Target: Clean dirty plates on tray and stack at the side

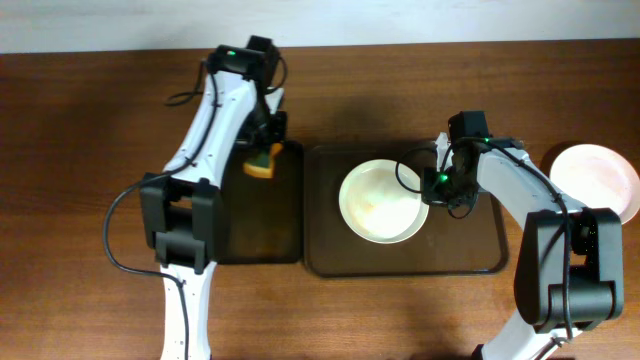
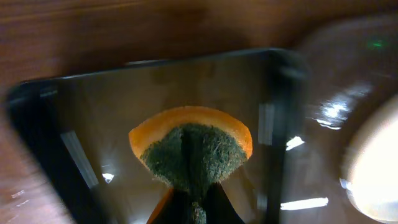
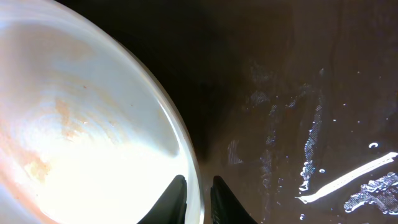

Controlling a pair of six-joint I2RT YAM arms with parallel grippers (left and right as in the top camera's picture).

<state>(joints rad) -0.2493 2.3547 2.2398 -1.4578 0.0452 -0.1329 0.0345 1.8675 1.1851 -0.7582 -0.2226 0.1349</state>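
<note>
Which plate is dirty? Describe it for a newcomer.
Start at the brown tray mid-table. The smeared plate is the only one on it, gripped at its rim by the right hand. Unlike the second plate off the tray at right, it carries orange smears.

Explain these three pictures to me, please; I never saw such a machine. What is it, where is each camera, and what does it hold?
These are two robot arms at a wooden table. The overhead picture looks down from above; the other two come from cameras on the wrists. The left gripper holds a sponge over the black tray. The right gripper pinches the rim of a smeared white plate on the brown tray. A second plate lies beside that tray.
</note>
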